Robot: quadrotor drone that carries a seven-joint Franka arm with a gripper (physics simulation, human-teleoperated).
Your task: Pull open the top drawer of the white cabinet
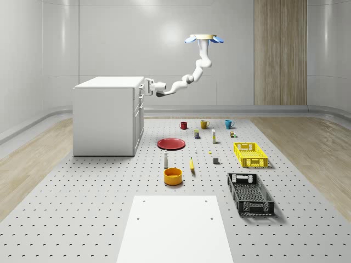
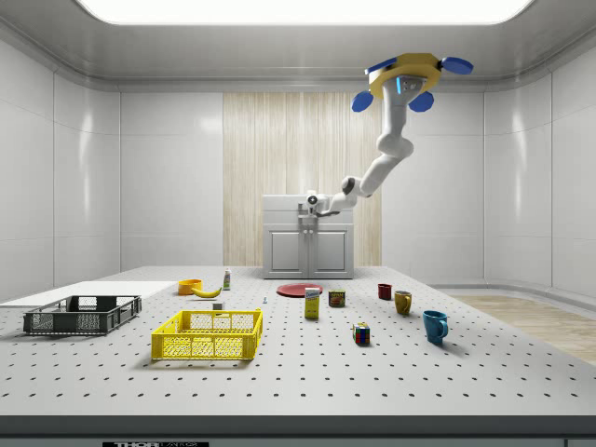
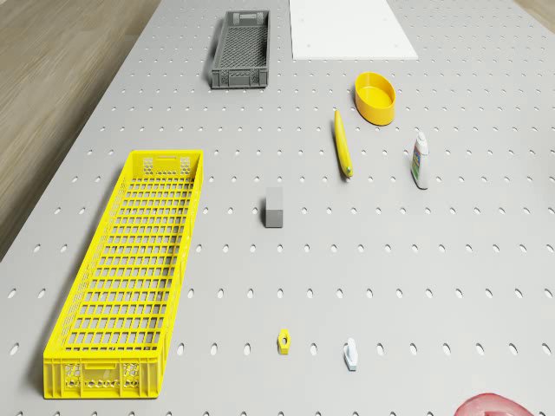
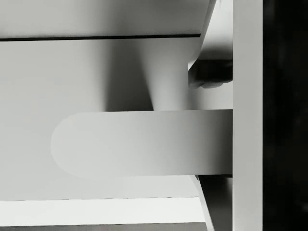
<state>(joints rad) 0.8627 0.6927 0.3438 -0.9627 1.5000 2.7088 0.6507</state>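
Whole-scene view: the drone (image 1: 204,38) hovers above the table (image 1: 82,208), arm stretched to the white cabinet (image 1: 104,118); the gripper (image 1: 147,86) meets the top drawer (image 1: 140,89), which looks barely opened, if at all.

Side view: the gripper (image 2: 308,204) sits at the cabinet's upper front.

Wrist view: the handle (image 4: 139,143) lies close ahead, but the grip state cannot be told.

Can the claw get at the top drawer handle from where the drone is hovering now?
Probably yes. The drone hovers high beside the white cabinet, arm stretched across, with the claw already at the top drawer's front. The handle sits right before the wrist camera, nothing between.
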